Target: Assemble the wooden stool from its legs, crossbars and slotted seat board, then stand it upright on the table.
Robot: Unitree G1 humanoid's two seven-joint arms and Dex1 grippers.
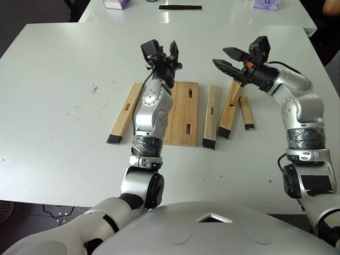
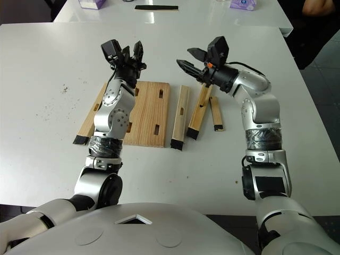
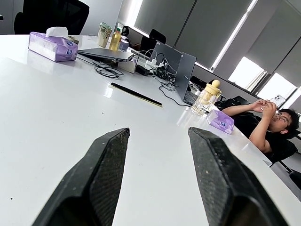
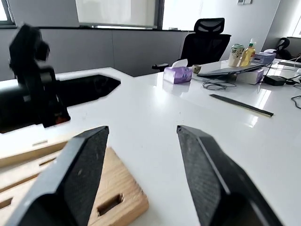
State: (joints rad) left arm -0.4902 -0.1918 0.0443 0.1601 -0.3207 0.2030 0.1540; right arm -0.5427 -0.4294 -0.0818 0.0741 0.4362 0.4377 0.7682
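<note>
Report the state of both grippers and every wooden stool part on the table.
Left gripper: open, empty.
Right gripper: open, empty.
Light wooden slotted seat board: lying flat, nothing fitted.
Long black-tipped wooden leg left of the board: lying flat, loose.
Two matching legs right of the board: one lying loose, the other with a short crossbar fitted.
Short wooden crossbar: lying loose, rightmost.

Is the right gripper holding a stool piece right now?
No, the right gripper is open with nothing in it.

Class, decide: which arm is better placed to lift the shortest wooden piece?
Right: the right claw, open, hovers near the shortest piece; the left claw hangs by the seat board, farther away.
</note>
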